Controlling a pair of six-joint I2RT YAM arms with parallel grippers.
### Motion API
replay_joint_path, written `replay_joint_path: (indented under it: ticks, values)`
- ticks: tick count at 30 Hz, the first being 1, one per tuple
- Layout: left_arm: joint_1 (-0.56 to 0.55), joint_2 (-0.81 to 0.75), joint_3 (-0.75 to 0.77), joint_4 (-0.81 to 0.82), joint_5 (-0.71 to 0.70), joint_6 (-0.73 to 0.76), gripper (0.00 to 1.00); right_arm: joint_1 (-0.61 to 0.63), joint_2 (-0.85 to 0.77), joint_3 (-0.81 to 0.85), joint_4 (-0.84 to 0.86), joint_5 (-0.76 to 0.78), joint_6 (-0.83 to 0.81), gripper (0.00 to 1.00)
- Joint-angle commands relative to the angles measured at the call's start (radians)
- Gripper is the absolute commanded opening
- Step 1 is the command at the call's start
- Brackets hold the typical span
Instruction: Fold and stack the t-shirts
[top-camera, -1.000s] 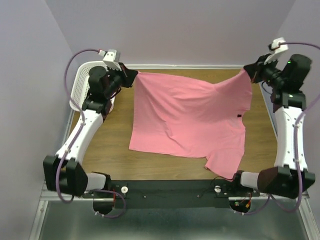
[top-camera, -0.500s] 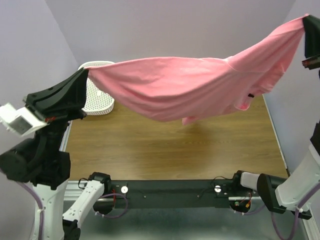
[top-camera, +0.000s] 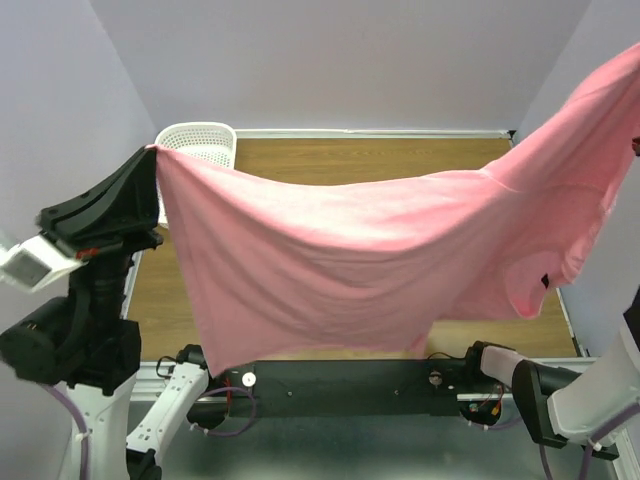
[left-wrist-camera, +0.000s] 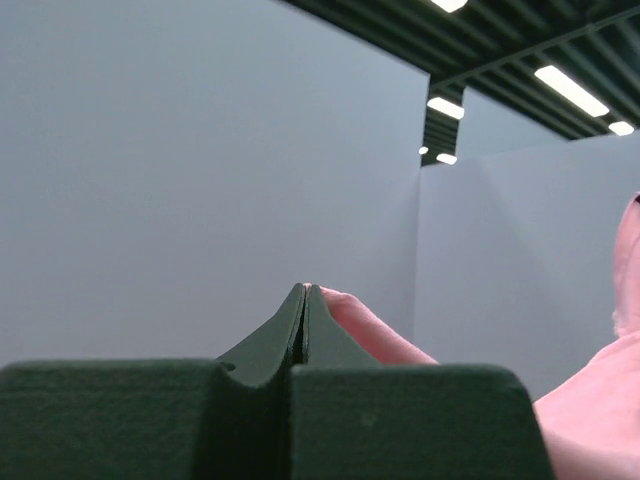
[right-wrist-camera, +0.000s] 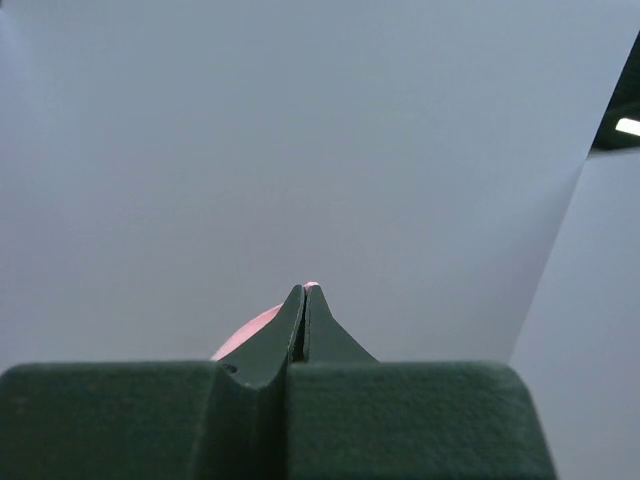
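T-shirt (top-camera: 380, 250) slung between left claw (left-wrist-camera: 304, 293) and right claw (right-wrist-camera: 304, 292), both high, pinched closed

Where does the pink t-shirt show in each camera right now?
Top external: t-shirt stretched across the middle, up to the upper-right corner.
Left wrist: pinched in the left gripper, trailing right; more at lower right.
Right wrist: sliver left of the right gripper.
Shared landmark: pale purple wall.

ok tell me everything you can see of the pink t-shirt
Plain salmon-pink short-sleeved t-shirt, thin soft fabric, no print, a small dark tag near the neck opening. It hangs spread in the air over the wooden table, sagging in the middle, pinched at its upper corners by the shut left jaws and right jaws.
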Motion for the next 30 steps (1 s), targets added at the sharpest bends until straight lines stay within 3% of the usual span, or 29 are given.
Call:
replay_joint_path:
  ticks: [1, 7, 10, 14, 15, 19, 23, 26, 30]
  values:
    - [-0.001, 0.047, -0.129, -0.027, -0.135, -0.007, 0.0, 0.002, 0.028, -0.21, -0.001, -0.009, -0.008, 0.01]
    - [-0.001, 0.173, -0.49, 0.157, -0.161, -0.104, 0.0, 0.002, -0.034, -0.697, 0.177, -0.148, -0.026, 0.0]
    - [-0.004, 0.286, -0.672, 0.327, -0.178, -0.141, 0.0, 0.002, -0.02, -1.066, 0.323, -0.213, -0.017, 0.01]
    - [-0.007, 0.54, -0.684, 0.407, -0.159, -0.159, 0.0, 0.002, 0.113, -1.271, 0.527, -0.26, -0.011, 0.01]
    - [-0.01, 0.669, -0.638, 0.404, -0.141, -0.158, 0.0, 0.008, 0.15, -1.333, 0.599, -0.274, -0.01, 0.01]
    - [-0.016, 0.984, -0.507, 0.363, -0.093, -0.173, 0.0, 0.028, 0.404, -1.333, 0.7, -0.274, -0.026, 0.01]
    - [-0.021, 1.258, -0.238, 0.19, -0.096, -0.146, 0.0, 0.043, 0.636, -1.209, 0.702, -0.248, -0.066, 0.01]
    - [-0.022, 1.369, -0.098, 0.093, -0.124, -0.13, 0.0, 0.045, 0.779, -1.115, 0.701, -0.221, -0.048, 0.01]
    - [-0.022, 1.457, 0.037, -0.004, -0.144, -0.113, 0.0, 0.046, 0.847, -1.022, 0.694, -0.208, -0.039, 0.01]
